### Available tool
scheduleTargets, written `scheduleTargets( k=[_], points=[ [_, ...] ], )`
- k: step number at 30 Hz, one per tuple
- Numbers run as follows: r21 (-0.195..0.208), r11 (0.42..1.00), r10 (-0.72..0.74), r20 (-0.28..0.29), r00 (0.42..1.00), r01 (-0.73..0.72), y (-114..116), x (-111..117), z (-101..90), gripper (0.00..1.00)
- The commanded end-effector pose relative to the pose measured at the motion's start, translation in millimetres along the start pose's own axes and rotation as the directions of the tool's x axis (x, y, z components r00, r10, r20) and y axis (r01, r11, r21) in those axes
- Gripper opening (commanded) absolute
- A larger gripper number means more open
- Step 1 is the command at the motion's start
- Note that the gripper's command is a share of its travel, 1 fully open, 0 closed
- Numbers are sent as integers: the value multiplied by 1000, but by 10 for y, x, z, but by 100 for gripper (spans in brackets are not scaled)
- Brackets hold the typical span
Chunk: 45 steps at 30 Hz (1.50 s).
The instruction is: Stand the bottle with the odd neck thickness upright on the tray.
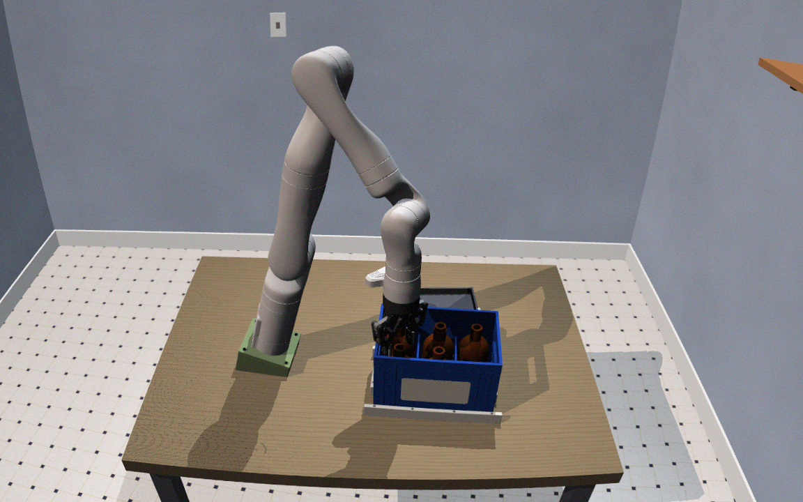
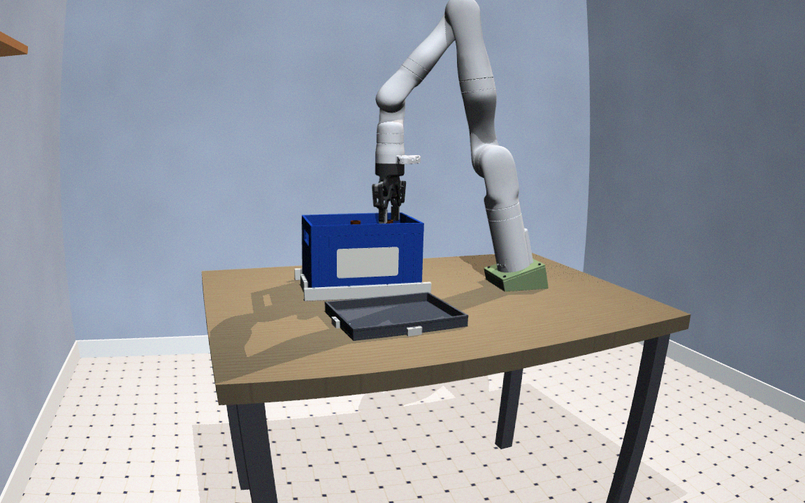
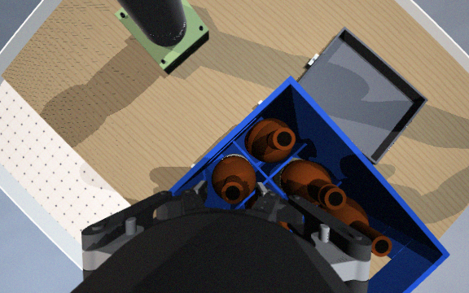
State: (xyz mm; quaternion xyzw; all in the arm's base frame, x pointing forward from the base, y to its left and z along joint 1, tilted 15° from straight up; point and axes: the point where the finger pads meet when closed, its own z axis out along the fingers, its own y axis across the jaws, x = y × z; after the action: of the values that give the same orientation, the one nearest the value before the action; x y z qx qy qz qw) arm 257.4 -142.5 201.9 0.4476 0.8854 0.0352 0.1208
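The blue crate [image 1: 385,383] [image 2: 318,263] [image 3: 328,121] holds five brown bottles. My gripper [image 1: 399,341] [image 2: 390,219] [image 3: 231,189] is open and points down into it, fingers apart on both sides of the neck of the near-left bottle [image 3: 234,175], with gaps beside the neck. The back-left bottle [image 3: 269,140], back-middle bottle [image 1: 440,340] [image 3: 304,176] and back-right bottle [image 1: 472,346] [image 3: 350,213] stand in cells. The near-middle bottle [image 1: 438,352] is mostly hidden by the gripper in the wrist view. The dark grey tray [image 2: 443,323] [image 3: 381,67] is empty. I cannot tell which neck differs.
White strips [image 1: 432,413] [image 2: 367,290] lie along the crate's foot. Small white blocks [image 2: 414,330] [image 3: 313,60] sit at the tray's edges. The tray is behind the crate in the top view. The arm's green base [image 1: 267,358] [image 2: 524,278] [image 3: 194,45] stands at one side. Crate walls rise around the bottles.
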Motion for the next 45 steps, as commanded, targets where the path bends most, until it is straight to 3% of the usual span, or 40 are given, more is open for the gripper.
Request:
scheduleTargets(
  k=[1, 14, 24, 33, 34, 45],
  points=[
    [-8, 1000, 0, 9, 1000, 0, 17, -22, -86, 64],
    [-8, 1000, 0, 9, 1000, 0, 13, -17, -530, 64],
    [-8, 1000, 0, 9, 1000, 0, 12, -16, -692, 64],
    [-8, 1000, 0, 10, 1000, 0, 12, -16, -719, 64],
    [-8, 1000, 0, 10, 1000, 0, 12, -16, -719, 0],
    [-8, 1000, 0, 10, 1000, 0, 12, -16, -719, 0]
  ],
)
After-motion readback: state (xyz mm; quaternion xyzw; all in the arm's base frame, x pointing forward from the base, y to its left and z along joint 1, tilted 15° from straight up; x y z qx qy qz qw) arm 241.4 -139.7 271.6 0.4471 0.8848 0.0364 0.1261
